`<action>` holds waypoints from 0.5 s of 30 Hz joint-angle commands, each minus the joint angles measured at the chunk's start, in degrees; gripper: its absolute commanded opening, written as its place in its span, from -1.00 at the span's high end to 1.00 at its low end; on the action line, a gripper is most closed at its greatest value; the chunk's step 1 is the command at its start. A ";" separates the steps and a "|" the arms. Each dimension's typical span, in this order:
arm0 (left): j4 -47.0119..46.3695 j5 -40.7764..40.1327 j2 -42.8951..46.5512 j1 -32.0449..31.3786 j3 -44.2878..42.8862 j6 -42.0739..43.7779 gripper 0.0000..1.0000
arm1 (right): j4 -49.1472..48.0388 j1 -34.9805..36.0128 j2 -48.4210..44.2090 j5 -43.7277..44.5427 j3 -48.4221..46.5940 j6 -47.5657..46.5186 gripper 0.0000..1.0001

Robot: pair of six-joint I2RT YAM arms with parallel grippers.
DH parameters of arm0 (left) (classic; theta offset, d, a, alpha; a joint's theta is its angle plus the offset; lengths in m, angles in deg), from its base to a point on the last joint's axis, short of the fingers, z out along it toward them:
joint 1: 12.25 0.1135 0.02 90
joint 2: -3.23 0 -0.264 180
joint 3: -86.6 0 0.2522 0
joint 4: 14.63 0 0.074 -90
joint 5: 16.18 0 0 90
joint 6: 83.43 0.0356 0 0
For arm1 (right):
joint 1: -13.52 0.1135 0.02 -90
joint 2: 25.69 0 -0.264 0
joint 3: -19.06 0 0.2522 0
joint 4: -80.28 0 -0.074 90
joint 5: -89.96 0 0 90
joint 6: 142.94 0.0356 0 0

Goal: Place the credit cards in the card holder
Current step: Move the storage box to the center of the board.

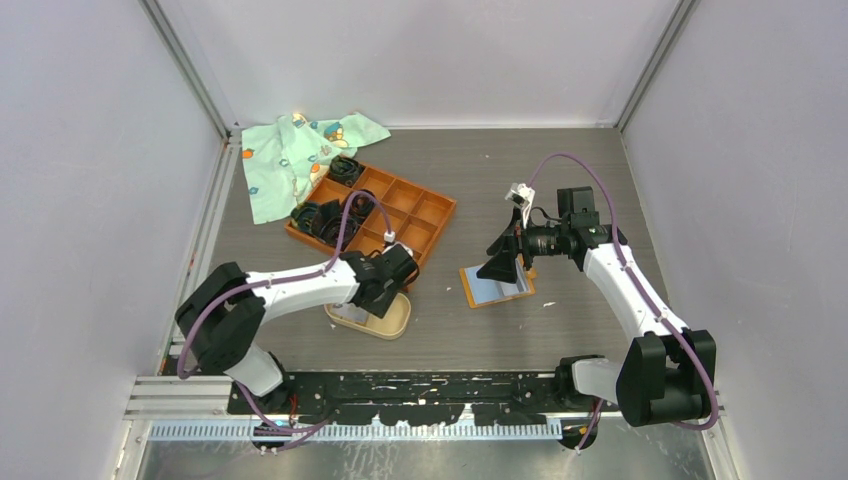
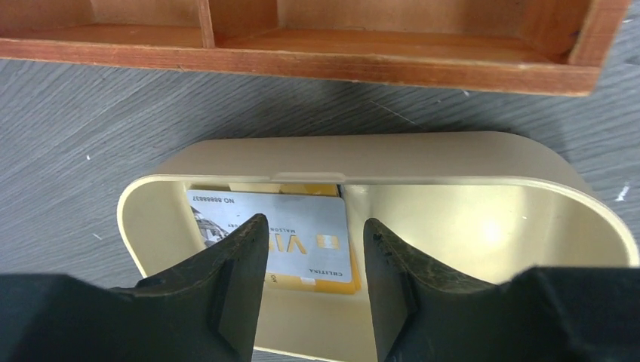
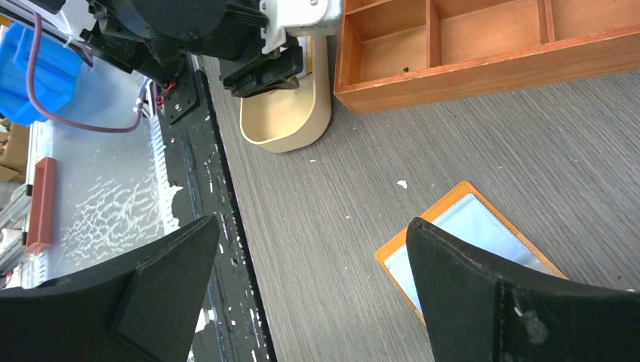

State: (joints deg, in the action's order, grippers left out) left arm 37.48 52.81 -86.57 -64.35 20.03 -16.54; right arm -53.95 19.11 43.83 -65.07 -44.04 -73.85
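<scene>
The beige oval card holder [image 1: 392, 325] [image 2: 453, 162] [image 3: 290, 113] sits on the table just in front of the orange grid tray. Inside it, at one end, a silver credit card [image 2: 302, 215] lies flat on top of a yellow card [image 2: 332, 285]. My left gripper [image 1: 385, 292] [image 2: 315, 220] is down inside the holder, jaws apart with nothing between them, above the cards. My right gripper [image 1: 505, 265] [image 3: 314, 221] stands wide open and empty above the table beside the open orange wallet [image 1: 495, 288] [image 3: 468, 226].
The orange wooden grid tray [image 1: 425, 215] [image 2: 302, 64] [image 3: 483, 75] holds black coiled bands in its left compartments. A green patterned cloth [image 1: 290, 160] lies at the back left. The black base rail [image 1: 400, 390] runs along the near edge.
</scene>
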 commanded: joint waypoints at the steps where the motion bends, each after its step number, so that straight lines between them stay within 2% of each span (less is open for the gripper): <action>1: 3.58 -4.03 -0.94 0.11 -2.85 -0.23 0.00 | -0.26 0.29 -0.18 -1.32 -1.46 -1.09 -0.99; 15: 6.91 -9.52 0.01 -0.24 -3.47 -1.17 0.25 | -0.04 0.29 -0.12 -1.40 -1.46 -1.33 -0.99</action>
State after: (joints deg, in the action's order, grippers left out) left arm 42.68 46.23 -88.08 -64.37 18.71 -17.18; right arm -53.75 19.11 43.83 -65.09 -44.04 -73.95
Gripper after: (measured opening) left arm 0.384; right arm 0.994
